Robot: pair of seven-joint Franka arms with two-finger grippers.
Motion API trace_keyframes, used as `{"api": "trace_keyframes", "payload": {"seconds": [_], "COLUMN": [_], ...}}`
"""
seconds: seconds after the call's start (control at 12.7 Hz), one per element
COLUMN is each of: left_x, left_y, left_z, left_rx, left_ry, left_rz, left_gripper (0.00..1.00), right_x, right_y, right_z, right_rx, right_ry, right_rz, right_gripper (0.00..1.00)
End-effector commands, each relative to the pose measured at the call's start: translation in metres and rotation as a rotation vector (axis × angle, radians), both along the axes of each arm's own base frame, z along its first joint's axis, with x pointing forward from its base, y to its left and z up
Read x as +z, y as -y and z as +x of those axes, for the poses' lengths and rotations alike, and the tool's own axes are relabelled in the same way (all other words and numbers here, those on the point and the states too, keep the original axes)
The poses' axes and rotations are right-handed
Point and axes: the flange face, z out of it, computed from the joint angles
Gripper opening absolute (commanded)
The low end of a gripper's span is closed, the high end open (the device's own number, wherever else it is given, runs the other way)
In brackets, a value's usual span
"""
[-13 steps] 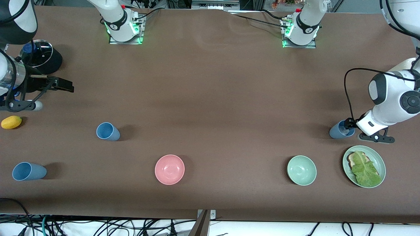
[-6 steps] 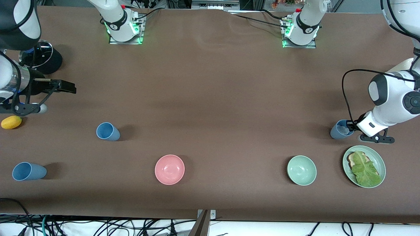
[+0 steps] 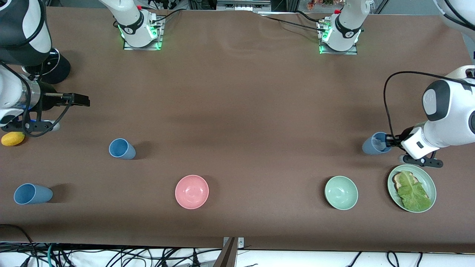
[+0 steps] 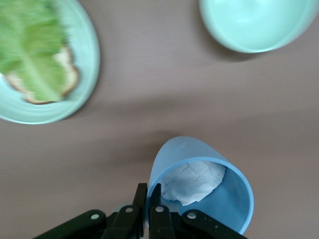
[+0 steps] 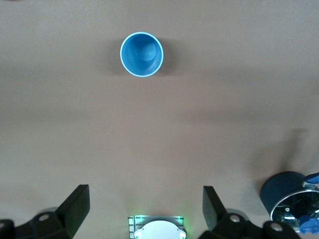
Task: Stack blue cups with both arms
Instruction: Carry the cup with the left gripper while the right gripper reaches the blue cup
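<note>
Three blue cups show. My left gripper (image 3: 388, 141) (image 4: 148, 200) is shut on the rim of one blue cup (image 3: 374, 144) (image 4: 202, 181), one finger inside and one outside. That cup is tilted, has crumpled white paper in it, and is beside the green plate at the left arm's end. A second blue cup (image 3: 121, 148) (image 5: 141, 54) stands upright toward the right arm's end. A third blue cup (image 3: 32, 194) is nearer the front camera. My right gripper (image 3: 61, 113) (image 5: 144, 204) hangs open and empty over the table, apart from the second cup.
A pink bowl (image 3: 192, 191) and a pale green bowl (image 3: 341, 193) (image 4: 255, 22) sit near the front edge. A green plate (image 3: 429, 181) (image 4: 89, 55) carries toast and lettuce. A yellow fruit (image 3: 13, 138) and a lidded black pot (image 3: 55, 68) (image 5: 286, 196) are by the right arm.
My left gripper closed on the cup's rim and drew the cup a little toward the right arm's end. The right gripper, still open, drifted slightly toward the table's middle.
</note>
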Motion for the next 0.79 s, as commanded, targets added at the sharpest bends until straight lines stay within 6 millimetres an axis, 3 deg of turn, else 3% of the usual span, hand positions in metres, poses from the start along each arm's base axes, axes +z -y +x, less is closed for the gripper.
{"api": "trace_keyframes", "payload": {"seconds": [0.0,0.24,0.39,0.63,0.71], "left_x": [0.018,0.03,0.021,-0.004,-0.013], "left_y": [0.089,0.22,0.301,0.385,0.404], "left_z": [-0.002,-0.028,-0.055,-0.093,-0.1], "left_rx": [0.056,0.152,0.207,0.171,0.176], "left_ry": [-0.039,-0.084,-0.122,-0.15,-0.142], "left_rz": [-0.07,-0.087,-0.058,-0.051,-0.061], "left_gripper": [0.0,0.0,0.0,0.0,0.0], "right_x": [0.004,0.002,-0.003,-0.007,-0.008], "right_y": [-0.005,-0.01,-0.017,-0.015,-0.015], "right_z": [-0.003,-0.005,-0.012,-0.026,-0.027], "right_rx": [0.015,0.021,0.035,0.037,0.037], "right_ry": [0.0,0.043,0.08,0.138,0.142], "right_rz": [0.006,0.021,0.027,0.031,0.032], "right_gripper": [1.0,1.0,1.0,1.0,1.0]}}
